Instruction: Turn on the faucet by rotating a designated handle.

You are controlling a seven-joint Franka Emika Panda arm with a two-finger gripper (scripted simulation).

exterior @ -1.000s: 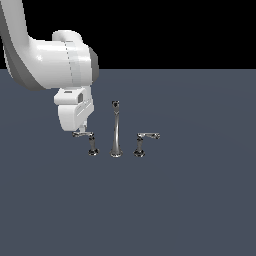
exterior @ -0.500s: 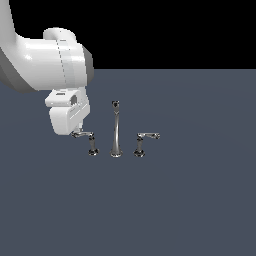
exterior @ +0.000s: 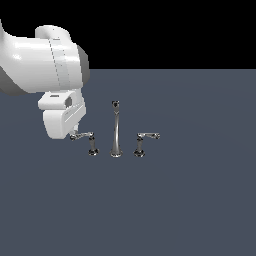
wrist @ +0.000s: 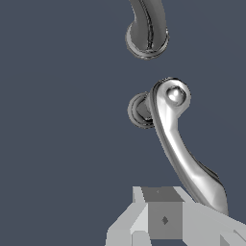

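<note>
The chrome faucet stands mid-scene, its tall spout (exterior: 115,131) between two short handles. The designated handle (exterior: 91,144) is on the exterior view's left, its lever (exterior: 83,135) reaching leftward. My gripper (exterior: 73,136) hangs under the white hand at that lever's tip. In the wrist view the lever (wrist: 182,153) curves from its post (wrist: 139,110) down to my grey fingers (wrist: 164,218), and its tip rests against them. No gap shows between the fingers and nothing is held. The spout base (wrist: 146,36) lies beyond the post.
The mirror handle (exterior: 140,146), lever pointing rightward, stands on the other side of the spout. A flat dark grey floor (exterior: 190,200) spreads all around. The bulky white arm (exterior: 45,65) fills the exterior view's upper left.
The hand has shifted toward the exterior view's left and a little lower. The left handle's lever tip has followed it slightly leftward. Spout and other handle are unmoved.
</note>
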